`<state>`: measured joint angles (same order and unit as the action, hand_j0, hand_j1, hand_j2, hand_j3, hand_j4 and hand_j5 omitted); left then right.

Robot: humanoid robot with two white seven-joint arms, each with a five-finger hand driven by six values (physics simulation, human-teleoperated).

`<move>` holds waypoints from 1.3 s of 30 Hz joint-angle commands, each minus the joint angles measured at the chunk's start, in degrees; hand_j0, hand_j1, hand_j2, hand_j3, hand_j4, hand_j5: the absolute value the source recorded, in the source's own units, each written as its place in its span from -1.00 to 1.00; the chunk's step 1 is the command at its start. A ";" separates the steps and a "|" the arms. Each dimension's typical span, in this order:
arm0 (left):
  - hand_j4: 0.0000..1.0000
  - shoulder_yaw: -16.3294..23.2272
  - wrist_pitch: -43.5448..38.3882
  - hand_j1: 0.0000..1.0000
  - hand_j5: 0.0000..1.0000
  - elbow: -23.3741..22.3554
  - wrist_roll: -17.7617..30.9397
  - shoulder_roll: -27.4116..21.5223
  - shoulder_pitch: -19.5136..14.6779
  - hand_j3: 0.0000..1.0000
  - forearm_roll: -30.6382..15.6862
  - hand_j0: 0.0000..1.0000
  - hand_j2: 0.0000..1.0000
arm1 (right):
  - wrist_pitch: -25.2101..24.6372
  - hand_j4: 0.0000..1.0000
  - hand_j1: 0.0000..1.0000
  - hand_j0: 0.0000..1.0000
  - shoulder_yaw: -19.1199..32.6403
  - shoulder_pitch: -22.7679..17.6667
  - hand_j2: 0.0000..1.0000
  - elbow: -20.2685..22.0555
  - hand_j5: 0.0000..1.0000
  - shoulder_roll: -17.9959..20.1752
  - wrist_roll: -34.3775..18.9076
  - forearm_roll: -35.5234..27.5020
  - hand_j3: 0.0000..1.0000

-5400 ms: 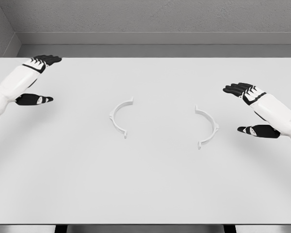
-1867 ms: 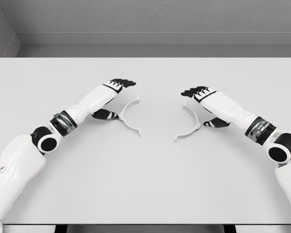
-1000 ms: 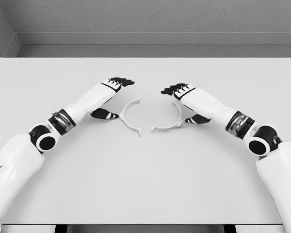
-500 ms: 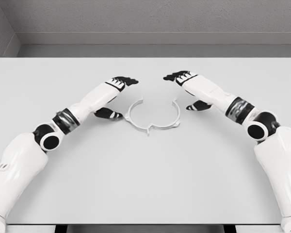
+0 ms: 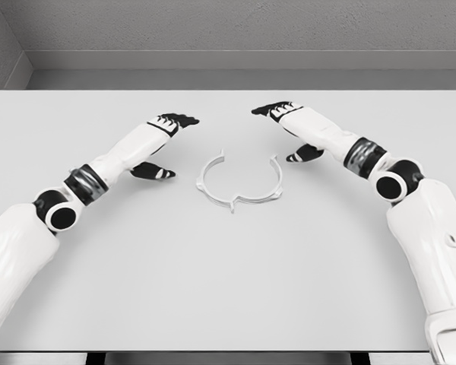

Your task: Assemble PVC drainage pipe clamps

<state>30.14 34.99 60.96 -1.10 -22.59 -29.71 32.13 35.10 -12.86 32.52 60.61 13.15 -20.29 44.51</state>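
A white table fills the view, backed by a grey wall. Near its middle lie two white clamp halves: the left half and right half meet at their near ends in an open ring. Just beyond, the left hand and right hand hover apart from them, fingers spread wide and holding nothing.

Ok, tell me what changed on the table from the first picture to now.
Both clamp halves were pushed inward from their spread-apart spots: the left clamp half and right clamp half now meet at their near ends, forming a ring open at the far side. The left hand and right hand, which had closed in on them, have drawn back and hold nothing, fingers open. The table itself is unchanged.
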 commanded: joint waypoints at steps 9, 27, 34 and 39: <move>1.00 -0.70 0.01 1.00 1.00 -0.05 -0.05 -1.40 -0.35 1.00 -0.49 1.00 1.00 | -0.10 1.00 1.00 1.00 -1.46 0.53 1.00 -1.81 1.00 -1.03 0.08 -0.12 1.00; 1.00 -1.49 0.01 1.00 1.00 -1.11 -0.05 -2.19 -0.88 1.00 -0.49 1.00 1.00 | -0.10 1.00 1.00 1.00 -4.01 2.37 1.00 -1.81 1.00 -4.10 0.08 -0.04 1.00; 1.00 -1.05 0.01 1.00 1.00 -1.02 -0.05 -1.66 -0.88 1.00 -0.40 1.00 1.00 | -0.10 1.00 1.00 1.00 10.57 2.82 1.00 6.62 1.00 3.28 -0.54 -1.27 1.00; 1.00 0.71 0.01 1.00 1.00 -1.28 -0.05 1.23 -0.88 1.00 0.21 1.00 1.00 | -0.10 1.00 1.00 1.00 22.17 -16.69 1.00 32.46 1.00 19.53 -1.42 -19.71 1.00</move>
<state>30.13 34.99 59.79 -1.11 -22.44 -30.59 32.50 35.21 4.69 13.19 84.47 25.99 -21.42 32.69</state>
